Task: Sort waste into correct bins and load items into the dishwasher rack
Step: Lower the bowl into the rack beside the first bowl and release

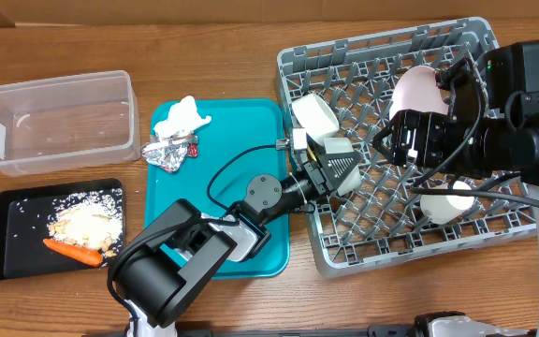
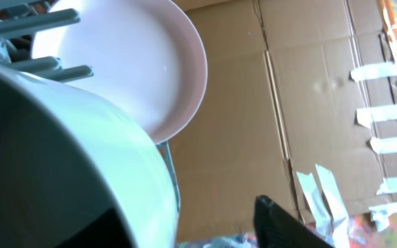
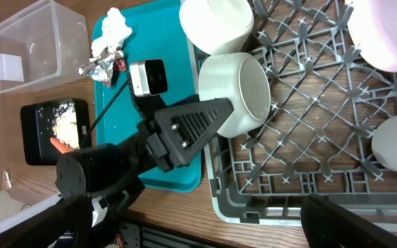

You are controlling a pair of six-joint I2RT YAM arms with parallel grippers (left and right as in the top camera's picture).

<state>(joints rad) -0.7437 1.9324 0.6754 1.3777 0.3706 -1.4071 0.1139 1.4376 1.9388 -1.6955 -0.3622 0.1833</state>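
overhead: left gripper (image 1: 342,170) at a pale bowl (image 1: 356,183) by the dishwasher rack's (image 1: 382,47) left edge, finger state unclear; right gripper (image 1: 408,139) spread above it. left wrist: bowl beside plate (image 2: 136,62). right wrist: bowl tipped sideways.

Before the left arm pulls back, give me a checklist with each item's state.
1. Bowl resting on its side in rack: ok.
2. Left gripper clear of bowl: cannot tell.
3. Right gripper open and empty: ok.
4. Napkin and foil binned: not ok, both on teal tray.
5. Carrot in black tray: ok.
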